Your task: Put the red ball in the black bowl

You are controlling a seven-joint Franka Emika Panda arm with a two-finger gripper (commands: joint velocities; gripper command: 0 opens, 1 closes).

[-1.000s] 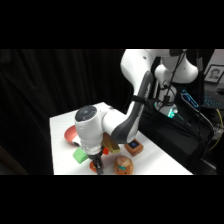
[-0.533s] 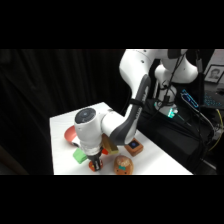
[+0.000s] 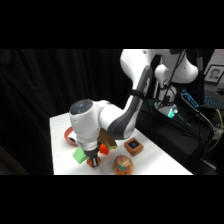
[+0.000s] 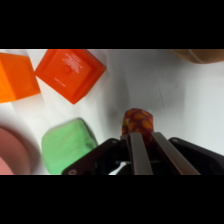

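The red ball (image 4: 136, 121), red-orange with lighter speckles, sits pinched at the tips of my gripper (image 4: 137, 134), just over the white table. In the side view the gripper (image 3: 93, 160) hangs low near the table's front edge with the ball (image 3: 94, 162) showing red at its tip. The fingers are shut on the ball. The black bowl shows in neither view.
Two orange cubes (image 4: 70, 72) (image 4: 15, 77) lie beyond the ball, with a green block (image 4: 67, 145) and the pink bowl (image 4: 12, 152) to the left. In the side view a tan figure (image 3: 122, 164) and a brown box (image 3: 134, 146) stand to the right of the gripper.
The gripper has shifted slightly to the left and risen a little, with the red ball at its tips. The other objects have stayed put.
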